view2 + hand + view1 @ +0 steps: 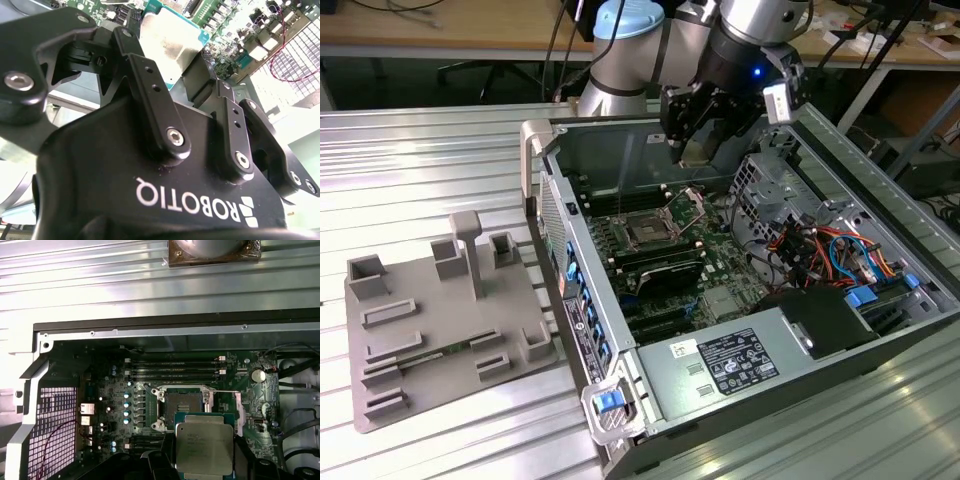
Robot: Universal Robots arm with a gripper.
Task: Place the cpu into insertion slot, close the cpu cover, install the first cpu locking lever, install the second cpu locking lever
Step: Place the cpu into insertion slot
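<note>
My gripper (703,138) hangs above the open computer case and is shut on the cpu (697,153), a flat square chip with a silvery top. Both wrist views show the cpu (167,42) (204,447) pinched by its edges between the black fingers (150,85). On the green motherboard below lies the insertion slot (645,232) (181,405), a dark square with a silver rim, uncovered. Beside it the cpu cover (686,207) stands tilted up. In the first wrist view the chip hovers just off the slot's edge, apart from it.
Long black memory slots (660,265) flank the socket. A power supply (740,360) fills the case's near end, with coloured cables (820,250) and a metal drive cage (770,185) on the exterior view's right. A grey fixture tray (430,330) sits on the ribbed table at left.
</note>
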